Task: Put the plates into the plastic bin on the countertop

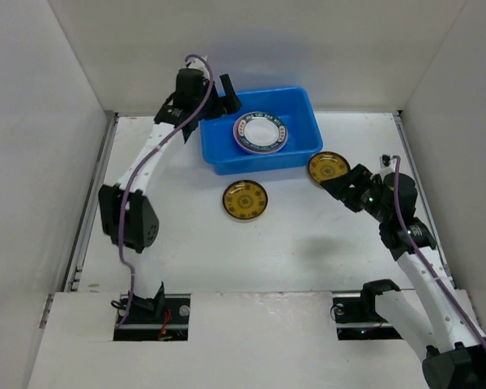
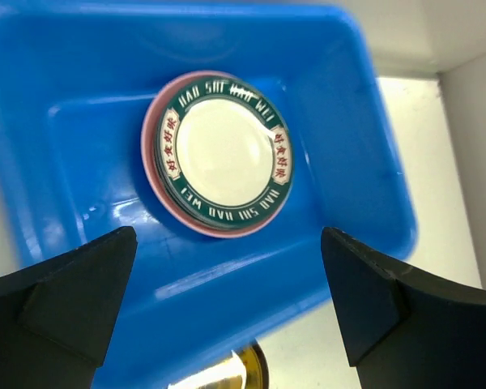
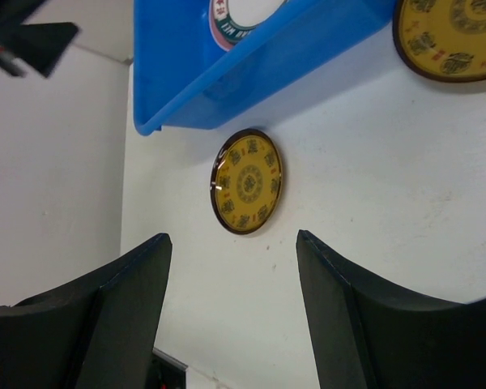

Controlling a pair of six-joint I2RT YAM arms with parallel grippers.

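The blue plastic bin (image 1: 300, 121) stands at the back of the white countertop (image 1: 292, 251). Inside it lies a stack topped by a white plate with a teal lettered rim (image 1: 260, 133), with a pink plate's edge (image 2: 152, 174) under it. Two yellow-gold plates lie on the countertop: one (image 1: 245, 199) in front of the bin, one (image 1: 328, 167) by its right front corner. My left gripper (image 1: 227, 101) is open and empty above the bin's left part. My right gripper (image 1: 338, 182) is open and empty high above the countertop near the right yellow plate. In the right wrist view both yellow plates show, one (image 3: 247, 181) ahead, one (image 3: 449, 36) at the top right.
White walls (image 1: 40, 121) enclose the countertop on left, back and right. A metal rail (image 1: 93, 194) runs along the left edge. The arm bases sit in cut-outs (image 1: 152, 312) at the near edge.
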